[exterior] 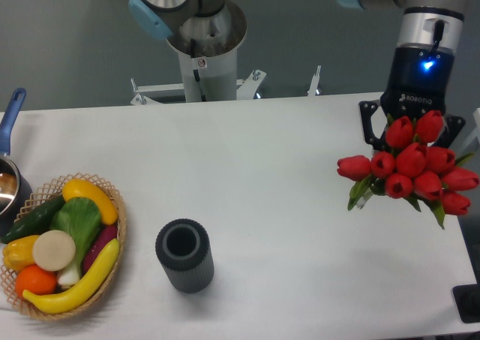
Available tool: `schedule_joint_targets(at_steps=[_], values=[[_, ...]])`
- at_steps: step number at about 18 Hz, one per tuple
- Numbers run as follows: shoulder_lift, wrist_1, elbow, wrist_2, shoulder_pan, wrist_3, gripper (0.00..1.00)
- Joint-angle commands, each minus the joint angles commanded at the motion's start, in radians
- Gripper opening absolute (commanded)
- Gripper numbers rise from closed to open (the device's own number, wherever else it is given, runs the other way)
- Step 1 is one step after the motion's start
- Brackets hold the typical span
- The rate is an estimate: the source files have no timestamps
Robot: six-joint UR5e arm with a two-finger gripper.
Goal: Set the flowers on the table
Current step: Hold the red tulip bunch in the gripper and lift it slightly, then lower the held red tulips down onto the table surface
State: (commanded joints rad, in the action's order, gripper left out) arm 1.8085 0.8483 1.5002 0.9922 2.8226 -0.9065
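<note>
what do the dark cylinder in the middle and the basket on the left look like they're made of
The dark cylinder looks like matte grey plastic or rubber: its wall is ribbed and dull, and its top is open and hollow. The basket looks like woven wicker, tan with an open lattice rim, though it could be an imitation.
</note>
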Motion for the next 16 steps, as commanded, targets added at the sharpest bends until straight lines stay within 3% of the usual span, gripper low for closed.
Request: schedule_joint_targets(at_steps=[5,16], values=[[0.006,0.003,0.028,0.175,-0.061,-0.049,0.47],[0.087,0.153,0.034,0.537,-0.143,-0.244,0.47]])
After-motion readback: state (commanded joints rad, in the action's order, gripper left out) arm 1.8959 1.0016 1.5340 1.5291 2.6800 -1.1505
